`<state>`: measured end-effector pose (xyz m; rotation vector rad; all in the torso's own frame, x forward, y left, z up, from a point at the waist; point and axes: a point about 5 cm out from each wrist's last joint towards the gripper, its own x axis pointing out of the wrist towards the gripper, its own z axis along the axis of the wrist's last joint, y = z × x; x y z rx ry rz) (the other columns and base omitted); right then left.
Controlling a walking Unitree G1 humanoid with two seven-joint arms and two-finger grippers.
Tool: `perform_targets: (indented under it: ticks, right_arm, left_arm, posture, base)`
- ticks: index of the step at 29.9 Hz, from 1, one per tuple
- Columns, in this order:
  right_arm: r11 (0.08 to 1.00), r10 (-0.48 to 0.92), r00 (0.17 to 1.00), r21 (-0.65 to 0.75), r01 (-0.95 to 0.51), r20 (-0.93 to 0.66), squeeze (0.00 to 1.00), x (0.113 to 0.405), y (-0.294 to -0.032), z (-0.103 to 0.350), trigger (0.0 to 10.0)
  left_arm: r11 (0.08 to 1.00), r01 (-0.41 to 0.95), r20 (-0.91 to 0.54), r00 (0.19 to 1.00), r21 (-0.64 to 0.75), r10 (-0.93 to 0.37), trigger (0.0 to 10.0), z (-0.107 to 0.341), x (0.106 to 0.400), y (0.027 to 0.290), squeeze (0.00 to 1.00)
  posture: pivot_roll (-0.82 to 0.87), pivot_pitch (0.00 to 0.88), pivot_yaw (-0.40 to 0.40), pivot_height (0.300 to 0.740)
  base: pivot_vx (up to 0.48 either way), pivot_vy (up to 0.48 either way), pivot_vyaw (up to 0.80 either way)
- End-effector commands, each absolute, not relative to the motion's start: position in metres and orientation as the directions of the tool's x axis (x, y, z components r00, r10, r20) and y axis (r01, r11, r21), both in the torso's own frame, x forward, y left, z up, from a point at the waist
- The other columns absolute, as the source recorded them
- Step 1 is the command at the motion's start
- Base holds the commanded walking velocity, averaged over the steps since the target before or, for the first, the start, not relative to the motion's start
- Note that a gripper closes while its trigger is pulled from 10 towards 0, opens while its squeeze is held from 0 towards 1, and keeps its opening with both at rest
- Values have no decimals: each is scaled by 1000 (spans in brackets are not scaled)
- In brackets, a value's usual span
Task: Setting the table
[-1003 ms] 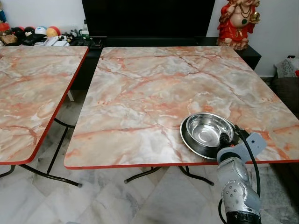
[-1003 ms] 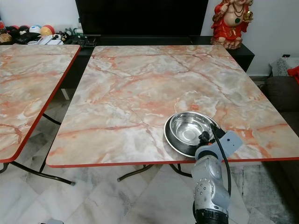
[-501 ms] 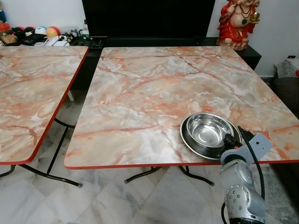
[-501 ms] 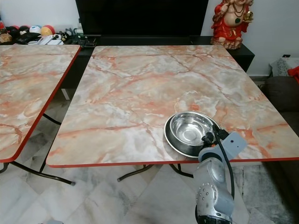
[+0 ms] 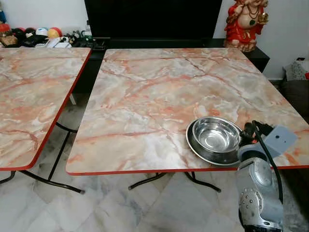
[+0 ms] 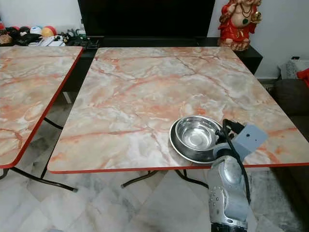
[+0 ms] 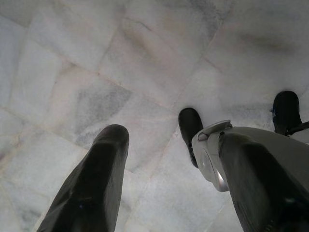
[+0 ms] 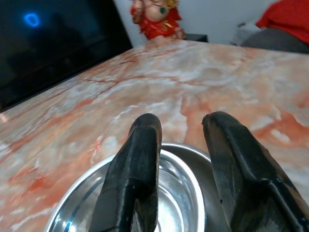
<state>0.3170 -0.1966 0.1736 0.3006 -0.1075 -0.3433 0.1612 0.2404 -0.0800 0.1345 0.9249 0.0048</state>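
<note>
Right wrist view: right gripper [image 8: 181,123] over steel bowl [image 8: 181,193], jaws apart, empty.

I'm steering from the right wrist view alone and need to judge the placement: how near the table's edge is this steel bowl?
Observer: The steel bowl sits on a wider steel plate close to the table's front edge, toward the robot's right. Both lie fully on the top.
Operator: What stands on the robot's left?
Observer: A second marble table, set apart from this one by a strip of floor.
Operator: And the left arm?
Observer: The left gripper hangs over the marble floor, fingers apart, holding nothing.
</note>
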Motion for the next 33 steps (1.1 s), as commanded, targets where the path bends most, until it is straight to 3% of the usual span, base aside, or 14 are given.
perform_targets:
  ticks: [1,8,14,24,33]
  right_arm:
    - [910,-333,940,286,300,75,0,316,-196,177,10000]
    - [984,-171,971,82,159,166,0,311,-195,181,10000]
    - [993,-118,982,21,116,151,0,307,-199,173,10000]
    - [1000,13,983,-15,-11,182,0,304,-171,170,10000]
    - [998,65,976,1,-66,210,0,299,-165,170,10000]
  left_arm:
    - [991,50,-811,580,121,70,10000,-83,154,242,0]
    - [992,29,-802,591,126,85,10000,-81,158,243,0]
    - [991,-20,-791,600,134,119,10000,-77,161,252,0]
    - [994,-10,-777,622,109,91,10000,-75,169,246,0]
    - [995,5,-775,627,103,77,10000,-75,171,242,0]
  posture:
    - [-61,105,-12,740]
    - [-61,88,-17,740]
    - [-64,66,-11,740]
    - [-64,39,-4,740]
    - [-70,32,-3,740]
  base:
    - [0,0,0]
    - [0,0,0]
    - [0,0,0]
    - [0,0,0]
    - [0,0,687]
